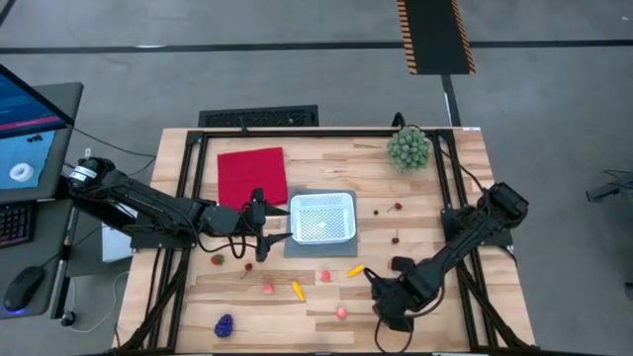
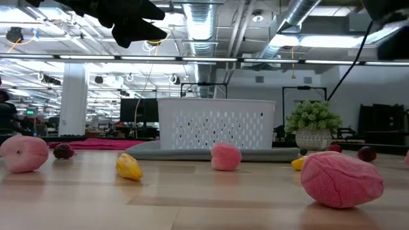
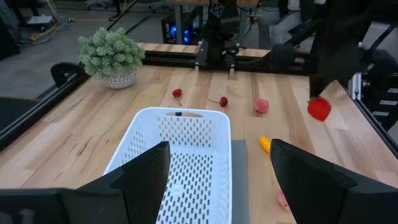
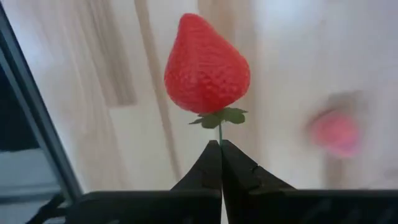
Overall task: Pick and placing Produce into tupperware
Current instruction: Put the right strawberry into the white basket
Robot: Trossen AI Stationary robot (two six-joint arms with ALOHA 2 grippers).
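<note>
Red strawberry (image 4: 207,65) hangs by its stem, pinched in the right gripper (image 4: 221,149) at five o'clock; carry it level toward the central tupperware (image 1: 323,218), avoiding the left gripper (image 3: 217,165), spread beside it.

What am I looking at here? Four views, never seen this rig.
Two dark robot arms work at a wooden table, moving toy produce into a white tupperware. One picture looks straight down from overhead, one looks level across the tabletop, and two come from cameras on the arms' wrists. The left pincer is open and hovers by the tupperware's edge. The right pincer is shut on the stem of a red strawberry, held up off the table at the near right. Loose on the wood lie small pink, red and yellow-orange pieces and a purple grape bunch. A red cloth and a green spiky plant sit farther back.
</note>
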